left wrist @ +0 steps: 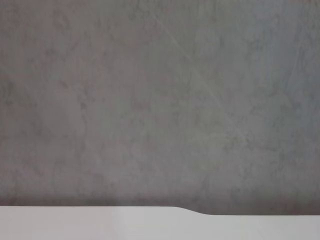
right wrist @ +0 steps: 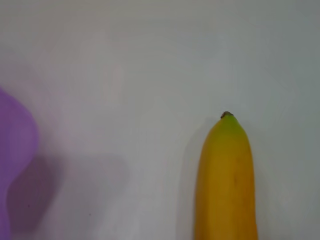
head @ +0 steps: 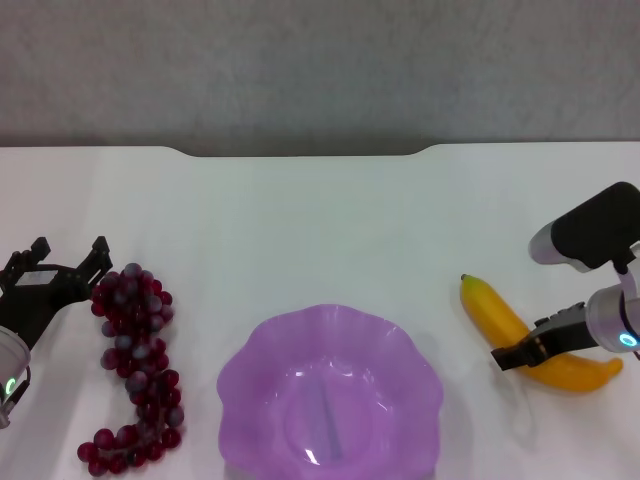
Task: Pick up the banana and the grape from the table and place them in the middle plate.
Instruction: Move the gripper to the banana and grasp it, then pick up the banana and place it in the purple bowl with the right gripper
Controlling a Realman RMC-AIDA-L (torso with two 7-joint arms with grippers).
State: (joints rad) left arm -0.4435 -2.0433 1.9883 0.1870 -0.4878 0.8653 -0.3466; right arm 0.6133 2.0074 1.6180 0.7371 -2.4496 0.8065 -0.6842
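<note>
The banana (head: 500,318) lies on the white table (head: 330,220) at the right, its green tip pointing to the far side. My right gripper (head: 518,352) is down over the banana's middle. The right wrist view shows the banana (right wrist: 225,185) from close above, with an edge of the plate (right wrist: 15,150) to one side. The grape bunch (head: 135,360) lies at the left. My left gripper (head: 70,258) is open beside the bunch's far end, its fingertips well above the grapes. The purple middle plate (head: 250,380) stands empty between the two fruits, near the front edge.
The table's far edge has a notch (head: 300,152), with a grey wall behind it. The left wrist view shows only that wall and a strip of the table (left wrist: 75,225).
</note>
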